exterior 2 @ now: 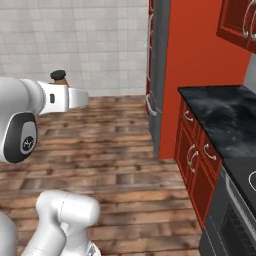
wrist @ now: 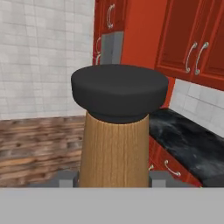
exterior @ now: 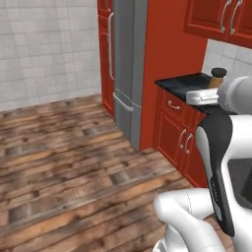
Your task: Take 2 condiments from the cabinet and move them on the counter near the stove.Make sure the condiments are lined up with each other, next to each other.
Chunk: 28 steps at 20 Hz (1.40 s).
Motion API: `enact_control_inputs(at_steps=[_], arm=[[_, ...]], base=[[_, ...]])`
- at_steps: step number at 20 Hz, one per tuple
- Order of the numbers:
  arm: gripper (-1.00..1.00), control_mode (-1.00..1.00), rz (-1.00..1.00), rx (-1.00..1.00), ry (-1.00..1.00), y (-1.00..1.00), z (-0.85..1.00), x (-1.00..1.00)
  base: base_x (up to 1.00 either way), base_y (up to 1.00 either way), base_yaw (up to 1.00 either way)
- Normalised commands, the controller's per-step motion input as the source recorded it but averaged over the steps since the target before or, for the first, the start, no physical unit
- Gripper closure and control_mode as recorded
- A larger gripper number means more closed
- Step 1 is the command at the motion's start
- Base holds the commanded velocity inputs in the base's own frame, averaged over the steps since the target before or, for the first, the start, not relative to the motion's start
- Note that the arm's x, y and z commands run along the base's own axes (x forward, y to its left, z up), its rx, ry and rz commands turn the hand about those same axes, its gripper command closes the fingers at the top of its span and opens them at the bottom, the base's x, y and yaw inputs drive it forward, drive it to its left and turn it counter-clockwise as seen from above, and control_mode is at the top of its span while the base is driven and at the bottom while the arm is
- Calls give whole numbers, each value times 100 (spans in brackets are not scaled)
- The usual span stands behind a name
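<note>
A brown wooden condiment (wrist: pixel 114 144) with a dark cap fills the hand view, standing upright between my fingertips (wrist: pixel 65 178); my gripper (wrist: pixel 113 178) is shut on its body. From the base cameras the same condiment (exterior: pixel 218 77) (exterior 2: pixel 59 76) pokes up just past the white hand, in the air over the wooden floor and off the counter (exterior: pixel 179 83) (exterior 2: pixel 225 117). The black counter runs along the red lower cupboards. A dark corner of the stove (exterior 2: pixel 245 182) lies at its near end. Red wall cabinet doors (wrist: pixel 192 48) (exterior: pixel 216 19) above the counter are closed.
A tall grey fridge (exterior: pixel 129 69) stands between red panels left of the counter. Red drawers and cupboard doors (exterior 2: pixel 192 150) sit under the worktop. Open wooden floor (exterior: pixel 64 157) stretches to the left, up to a white tiled wall.
</note>
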Motion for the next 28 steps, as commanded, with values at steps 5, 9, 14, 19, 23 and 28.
enact_control_inputs(at_steps=[5, 9, 14, 19, 23, 28], arm=[[100, 100, 0, 0, 0, 0, 0, 0], [100, 100, 0, 0, 0, 0, 0, 0], [100, 100, 0, 0, 0, 0, 0, 0], [100, 100, 0, 0, 0, 0, 0, 0], [100, 100, 0, 0, 0, 0, 0, 0], [100, 100, 0, 0, 0, 0, 0, 0]], base=[[100, 0, -26], [97, 0, -48], [58, 0, -64], [21, 0, -76], [5, 0, -82], [70, 44, -56]])
